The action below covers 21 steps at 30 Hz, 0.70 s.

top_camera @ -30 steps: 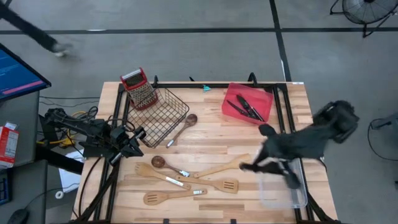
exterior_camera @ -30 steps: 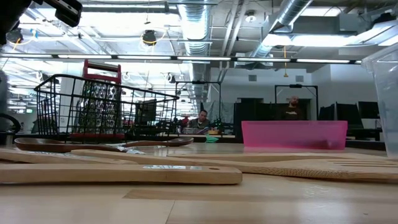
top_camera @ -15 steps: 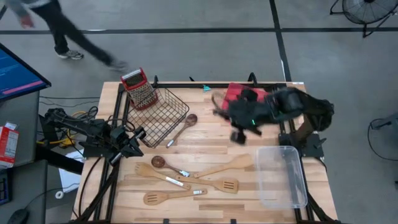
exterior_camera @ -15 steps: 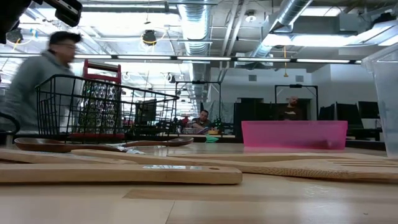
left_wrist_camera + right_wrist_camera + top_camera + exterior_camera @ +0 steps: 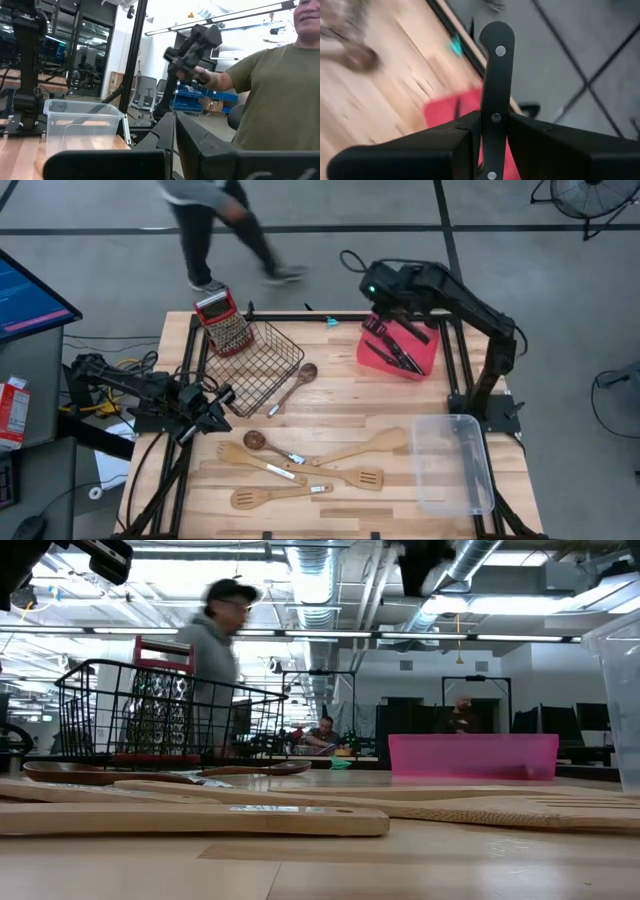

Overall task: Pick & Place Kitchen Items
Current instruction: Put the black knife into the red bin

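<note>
My right gripper [image 5: 385,315] is above the far edge of the red tray [image 5: 425,360] and is shut on a black-handled knife [image 5: 496,75]. More black-handled knives [image 5: 398,350] lie in the tray. Pale wooden spatulas and spoons [image 5: 310,472] lie flat on the near middle of the table. One dark-bowled spoon [image 5: 293,385] lies beside the wire basket, and another [image 5: 258,441] lies by the spatulas. My left gripper [image 5: 220,408] is shut and rests at the table's left edge. It also shows in the left wrist view [image 5: 174,150]. My right gripper pinches the knife's black riveted handle [image 5: 495,116] between its two fingers. The handle runs along the fingers and its butt end [image 5: 496,35] sticks out past the fingertips. The blade is hidden behind the gripper. The knife is lifted clear above the red tray.
A black wire basket [image 5: 262,370] holding a red-topped grater [image 5: 225,325] stands at the far left. A clear plastic bin [image 5: 455,465] stands at the near right. A person [image 5: 215,220] walks past beyond the table's far edge. A person [image 5: 270,100] stands at the table's near side.
My right arm has swung from beside the clear bin at the near right toward the table's far edge, lowering, and now stands over the red tray. A person has walked from left to right behind the table.
</note>
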{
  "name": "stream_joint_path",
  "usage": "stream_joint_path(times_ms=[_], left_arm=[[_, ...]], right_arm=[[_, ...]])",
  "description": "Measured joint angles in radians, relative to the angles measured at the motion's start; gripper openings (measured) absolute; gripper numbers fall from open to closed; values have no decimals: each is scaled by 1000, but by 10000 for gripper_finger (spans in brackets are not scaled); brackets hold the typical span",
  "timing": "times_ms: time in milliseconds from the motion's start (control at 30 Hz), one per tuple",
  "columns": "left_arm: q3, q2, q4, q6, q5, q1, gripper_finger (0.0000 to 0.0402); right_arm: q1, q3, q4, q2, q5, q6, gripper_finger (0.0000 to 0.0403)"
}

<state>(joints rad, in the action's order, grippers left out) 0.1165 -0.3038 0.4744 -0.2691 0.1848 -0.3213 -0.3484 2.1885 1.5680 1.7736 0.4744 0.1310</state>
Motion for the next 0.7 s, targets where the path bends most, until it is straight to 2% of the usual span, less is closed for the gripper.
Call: stream_joint_path(times_ms=[100, 200, 500, 700], left_arm=[[0, 0, 0, 0, 0, 0, 2], [0, 0, 1, 0, 0, 0, 2], [0, 0, 5, 0, 0, 0, 2], [0, 0, 6, 0, 0, 0, 2]], right_arm=[[-84, -132, -52, -27, -14, -49, 79], [-149, -298, -177, -73, -103, -82, 79], [-258, -826, -603, -176, -234, -113, 79], [-283, -1011, -783, -155, -305, -103, 79]])
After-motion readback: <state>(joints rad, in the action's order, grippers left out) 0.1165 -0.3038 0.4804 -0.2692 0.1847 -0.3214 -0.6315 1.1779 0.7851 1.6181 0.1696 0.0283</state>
